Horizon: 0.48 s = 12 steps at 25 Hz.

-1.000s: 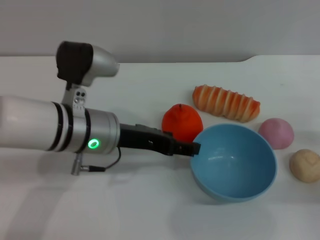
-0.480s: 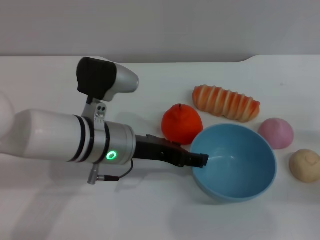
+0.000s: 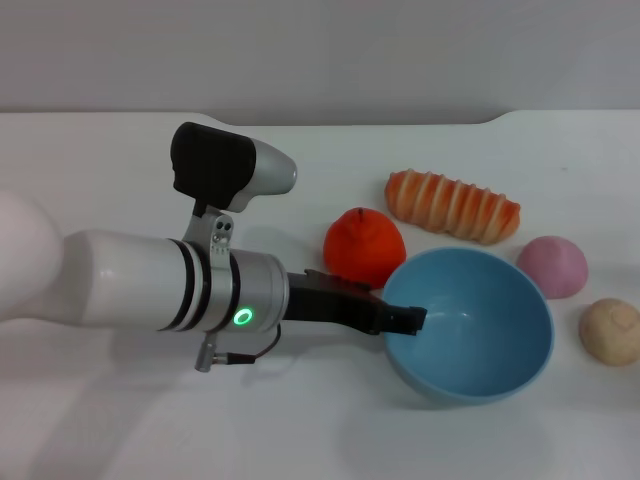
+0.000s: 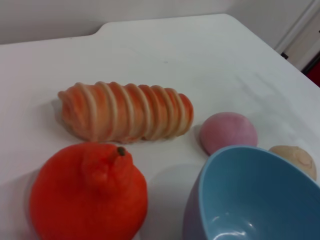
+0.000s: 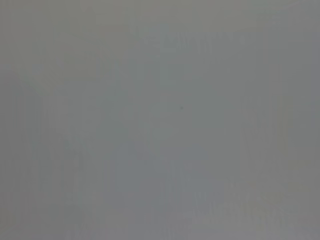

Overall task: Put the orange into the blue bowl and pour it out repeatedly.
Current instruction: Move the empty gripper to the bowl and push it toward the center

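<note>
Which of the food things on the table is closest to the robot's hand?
The orange. It sits right beside the left gripper and the blue bowl, while the striped bread loaf, pink ball and tan bun lie farther away.

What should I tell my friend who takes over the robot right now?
Left gripper: at the near-left rim of the blue bowl, fingertips over the rim; grip unclear.
Right gripper: not in view.
The orange sits on the table, behind the bowl's left rim, and nothing holds it.
The bowl stands upright and empty.
Done: nothing shows for this round.
Left: put the orange in the bowl, pour it out, repeat.
</note>
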Tool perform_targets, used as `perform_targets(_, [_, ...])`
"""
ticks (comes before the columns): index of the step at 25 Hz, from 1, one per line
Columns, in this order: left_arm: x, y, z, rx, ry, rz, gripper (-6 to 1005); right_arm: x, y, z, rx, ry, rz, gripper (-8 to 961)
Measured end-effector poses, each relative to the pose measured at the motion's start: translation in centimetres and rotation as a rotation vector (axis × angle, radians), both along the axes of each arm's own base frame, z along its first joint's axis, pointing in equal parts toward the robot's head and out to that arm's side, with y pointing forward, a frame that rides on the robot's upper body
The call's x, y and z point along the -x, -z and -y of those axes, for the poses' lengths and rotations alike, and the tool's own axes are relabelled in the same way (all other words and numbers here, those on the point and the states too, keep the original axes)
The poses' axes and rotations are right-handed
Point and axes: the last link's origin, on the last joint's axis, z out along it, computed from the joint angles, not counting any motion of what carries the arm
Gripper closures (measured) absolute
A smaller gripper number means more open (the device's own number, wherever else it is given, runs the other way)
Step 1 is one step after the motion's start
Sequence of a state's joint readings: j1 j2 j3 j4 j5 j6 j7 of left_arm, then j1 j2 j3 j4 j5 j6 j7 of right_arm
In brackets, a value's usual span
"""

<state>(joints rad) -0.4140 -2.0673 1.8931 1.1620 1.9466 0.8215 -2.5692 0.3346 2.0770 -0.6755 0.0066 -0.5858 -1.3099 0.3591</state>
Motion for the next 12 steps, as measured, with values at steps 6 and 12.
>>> perform_targets(6, [-0.4,0.9,0.6,0.033,0.006,0.003,184,0.0,0.0,0.0,-0.001,0.0,0.0,263])
perform_targets(12, [-0.2,1.5,0.6,0.042,-0.002,-0.011,185,0.1,0.0,-0.1,-0.002,-0.004,-0.007,267])
